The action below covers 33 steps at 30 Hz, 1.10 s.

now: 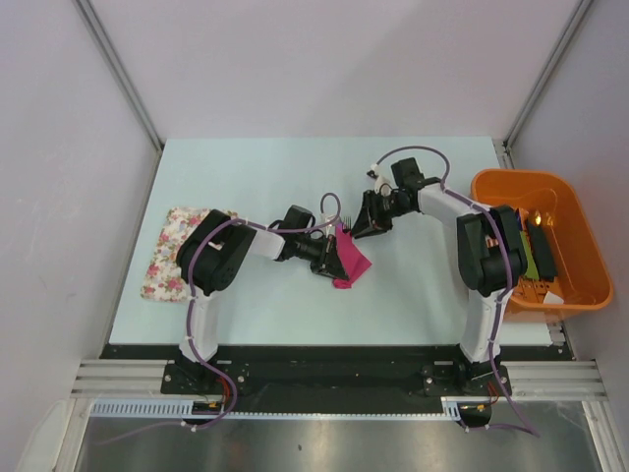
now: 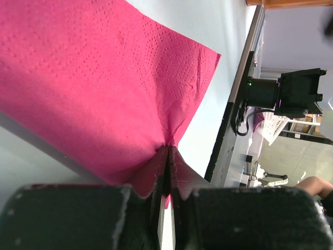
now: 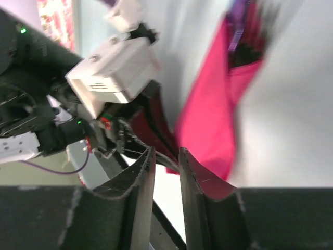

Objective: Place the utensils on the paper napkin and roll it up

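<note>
The left gripper [image 2: 167, 156] pinches an edge of the magenta paper napkin [image 1: 352, 258] at mid-table, utensils [image 1: 329, 208] poke from its far end, and just beyond, the right gripper [image 3: 166, 159] hovers, jaws narrowly parted, empty.

In the left wrist view the paper napkin [image 2: 104, 88] runs off the top and left edges. From above, the left gripper [image 1: 329, 259] covers the sheet's left part, and we make out only the tips of the utensils [image 1: 342, 224]. The right wrist view smears both into streaks. The right arm [image 1: 486, 251] hides some of the orange tub [image 1: 580, 211]'s clutter. The left arm [image 1: 211, 251] covers a corner of the floral mat [image 1: 167, 258].
</note>
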Available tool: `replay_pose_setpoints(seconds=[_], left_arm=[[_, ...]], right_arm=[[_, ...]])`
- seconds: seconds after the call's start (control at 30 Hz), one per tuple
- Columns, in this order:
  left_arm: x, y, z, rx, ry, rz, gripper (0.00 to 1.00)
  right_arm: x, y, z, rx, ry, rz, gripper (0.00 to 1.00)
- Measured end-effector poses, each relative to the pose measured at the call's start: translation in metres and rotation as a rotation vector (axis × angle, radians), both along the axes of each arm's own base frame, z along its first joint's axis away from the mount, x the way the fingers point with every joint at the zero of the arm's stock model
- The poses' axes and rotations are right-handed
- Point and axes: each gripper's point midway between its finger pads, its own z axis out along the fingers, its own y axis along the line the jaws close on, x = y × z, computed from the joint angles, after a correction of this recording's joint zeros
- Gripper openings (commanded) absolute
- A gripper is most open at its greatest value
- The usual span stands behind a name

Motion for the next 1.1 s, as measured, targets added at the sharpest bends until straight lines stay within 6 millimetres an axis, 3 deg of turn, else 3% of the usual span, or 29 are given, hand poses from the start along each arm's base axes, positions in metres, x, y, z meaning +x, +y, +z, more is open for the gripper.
replay_pose_setpoints(seconds=[0.13, 0.2, 0.37, 0.6, 1.1], left_arm=[[0.0, 0.0, 0.0, -0.001, 0.0, 0.0, 0.11], [0.0, 0.0, 0.0, -0.001, 0.0, 0.0, 0.12], [0.0, 0.0, 0.001, -0.002, 0.0, -0.001, 0.14], [-0.001, -0.002, 0.006, -0.018, 0.0, -0.014, 0.34], [-0.015, 0.003, 0.036, -0.077, -0.002, 0.038, 0.32]], right_arm=[[-0.016, 0.008, -0.01, 0.01, 0.039, 0.022, 0.25], [-0.03, 0.007, -0.026, -0.015, 0.089, 0.03, 0.24], [-0.042, -0.003, -0.069, -0.09, 0.166, 0.029, 0.23], [-0.043, -0.003, -0.073, -0.101, 0.163, 0.035, 0.18], [-0.043, -0.004, -0.075, -0.147, 0.127, 0.05, 0.15]])
